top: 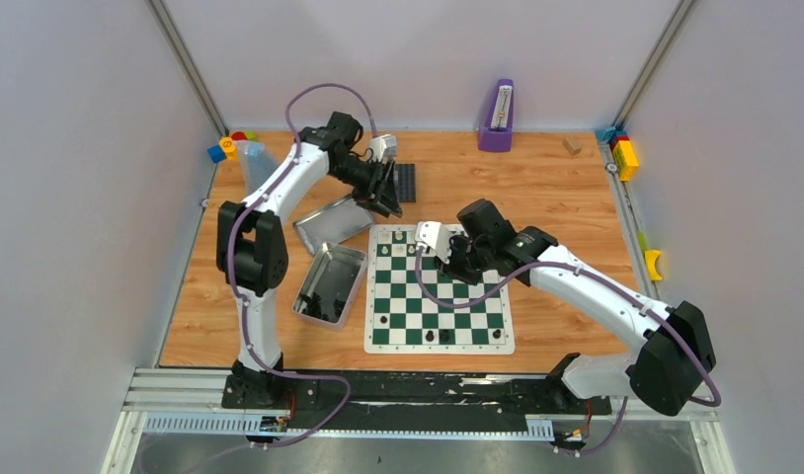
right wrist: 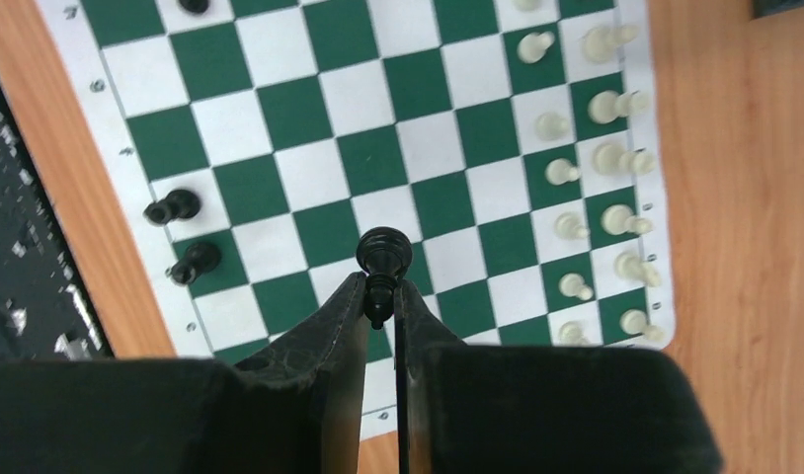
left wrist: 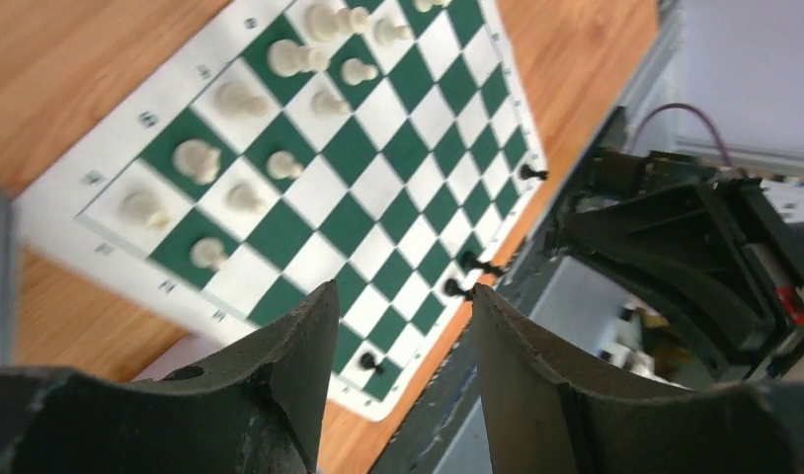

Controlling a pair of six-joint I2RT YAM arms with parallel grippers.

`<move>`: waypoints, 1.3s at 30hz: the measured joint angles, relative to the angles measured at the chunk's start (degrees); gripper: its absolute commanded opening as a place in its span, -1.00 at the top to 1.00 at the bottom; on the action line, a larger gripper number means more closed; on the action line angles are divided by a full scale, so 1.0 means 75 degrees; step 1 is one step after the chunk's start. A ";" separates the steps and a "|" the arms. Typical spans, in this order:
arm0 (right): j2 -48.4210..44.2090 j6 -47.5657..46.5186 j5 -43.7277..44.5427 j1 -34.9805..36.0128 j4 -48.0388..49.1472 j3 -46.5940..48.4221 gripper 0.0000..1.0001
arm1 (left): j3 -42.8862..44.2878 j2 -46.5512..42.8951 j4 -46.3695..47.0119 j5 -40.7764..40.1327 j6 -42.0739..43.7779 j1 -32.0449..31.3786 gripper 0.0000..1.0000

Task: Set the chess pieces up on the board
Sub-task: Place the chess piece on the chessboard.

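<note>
The green and white board (top: 482, 321) lies in the middle of the table. Cream-white chess pieces (right wrist: 607, 160) fill its two far rows, also visible as cream pieces (left wrist: 197, 159) in the left wrist view. A few black pieces (top: 430, 337) stand along the near rows. My right gripper (right wrist: 380, 292) hangs over the board, shut on a black chess piece (right wrist: 382, 253) whose base pokes out past the fingertips. My left gripper (left wrist: 403, 291) hovers open and holds nothing, off the board's far left corner (top: 388, 196). From above, the right gripper (top: 445, 263) is over the board's far half.
A silver tin (top: 351, 265) with dark pieces inside sits left of the board, its lid (top: 329, 222) behind it. A dark studded baseplate (top: 407, 182) lies at the back. A purple object (top: 497, 117) and coloured bricks (top: 625, 156) stand along the back and sides.
</note>
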 measured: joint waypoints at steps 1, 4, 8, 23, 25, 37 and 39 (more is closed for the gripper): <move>0.0000 -0.0035 -0.0058 0.0006 -0.0204 0.0000 1.00 | -0.0026 -0.0192 -0.0125 -0.0265 0.0233 0.0041 -0.21; 0.0000 -0.0125 -0.0169 0.0026 -0.0790 -0.0012 1.00 | -0.0149 -0.0860 -0.0460 -0.1067 0.0935 0.0122 -0.26; -0.0058 -0.0181 -0.0245 0.0087 -0.1259 -0.0341 1.00 | -0.0434 -0.1714 -0.0813 -0.1953 0.1600 0.0119 -0.44; 0.0073 0.0058 -0.0248 0.0956 -0.1466 -0.1649 1.00 | -0.1285 -0.2973 -0.1332 -0.3914 0.2396 0.0219 -0.68; 0.0201 0.0099 -0.0192 0.1040 -0.1408 -0.1725 1.00 | -0.1355 -0.3098 -0.1352 -0.4016 0.2425 0.0233 -0.68; 0.1003 0.0452 0.0216 0.1224 -0.1201 -0.1676 0.97 | -0.1585 -0.3678 -0.1341 -0.4179 0.2515 0.0239 -0.69; 0.1072 0.0472 0.0280 0.1244 -0.1201 -0.1644 0.97 | -0.1594 -0.3678 -0.1338 -0.4179 0.2515 0.0239 -0.69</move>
